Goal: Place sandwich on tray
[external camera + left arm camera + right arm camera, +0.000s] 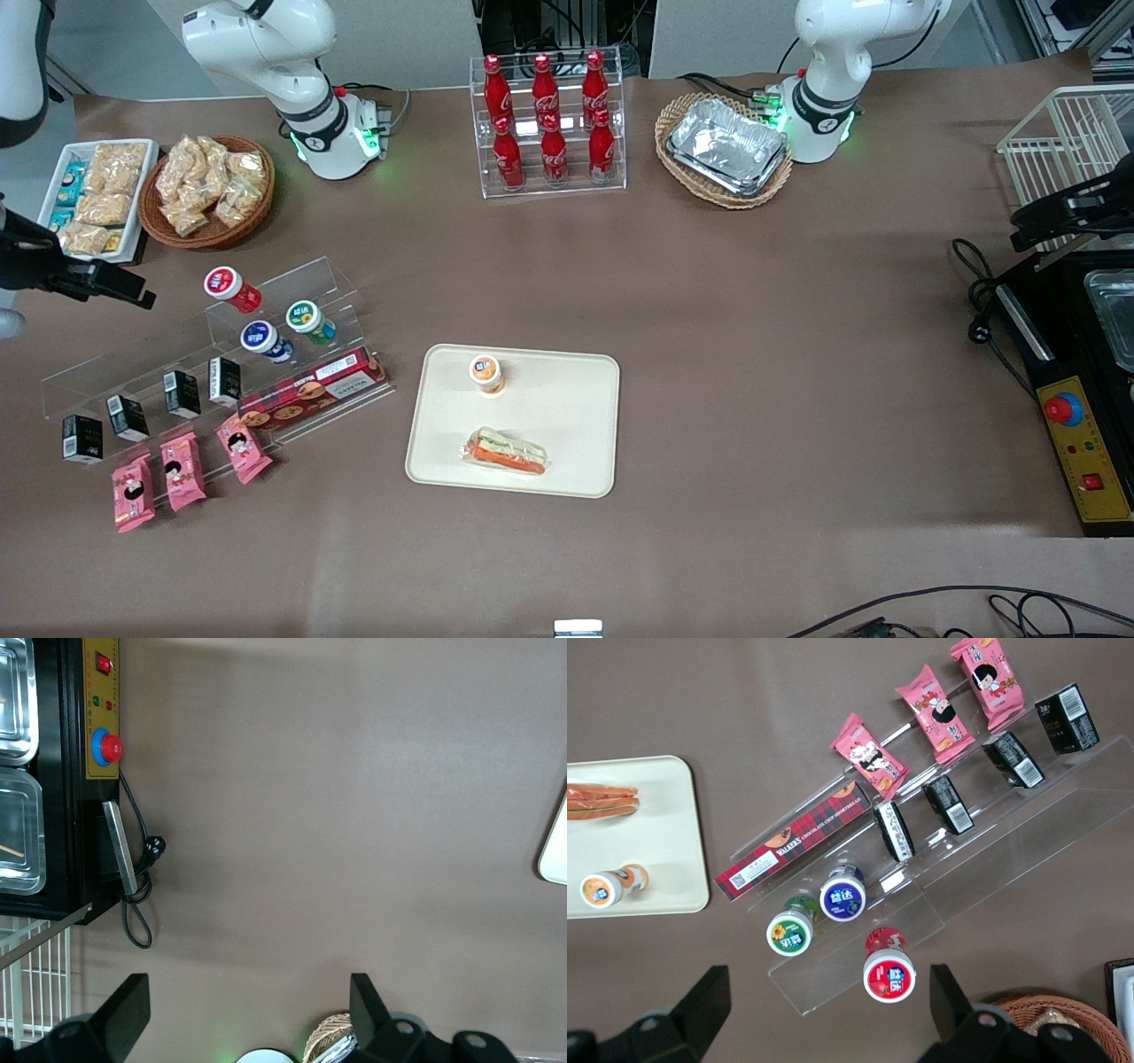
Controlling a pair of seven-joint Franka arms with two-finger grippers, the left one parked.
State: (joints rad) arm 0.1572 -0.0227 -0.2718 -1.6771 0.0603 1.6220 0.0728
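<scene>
The clear-wrapped sandwich (pixel 507 452) lies flat on the cream tray (pixel 567 399), at the part of the tray nearest the front camera. It also shows in the right wrist view (pixel 598 802), at the edge of the picture, on the tray (pixel 669 833). My gripper (pixel 97 282) hangs high over the table toward the working arm's end, above the clear acrylic snack stand and well apart from the tray. In the right wrist view the gripper (pixel 828 981) is open and empty, its fingers (pixel 709 992) wide apart.
An orange-capped bottle (pixel 486 373) stands on the tray, farther from the camera than the sandwich. An acrylic stand (pixel 204 372) holds capped bottles, black boxes, a red biscuit box and pink packets. Snack basket (pixel 208 190), cola rack (pixel 549 124) and foil-tray basket (pixel 724 149) line the back.
</scene>
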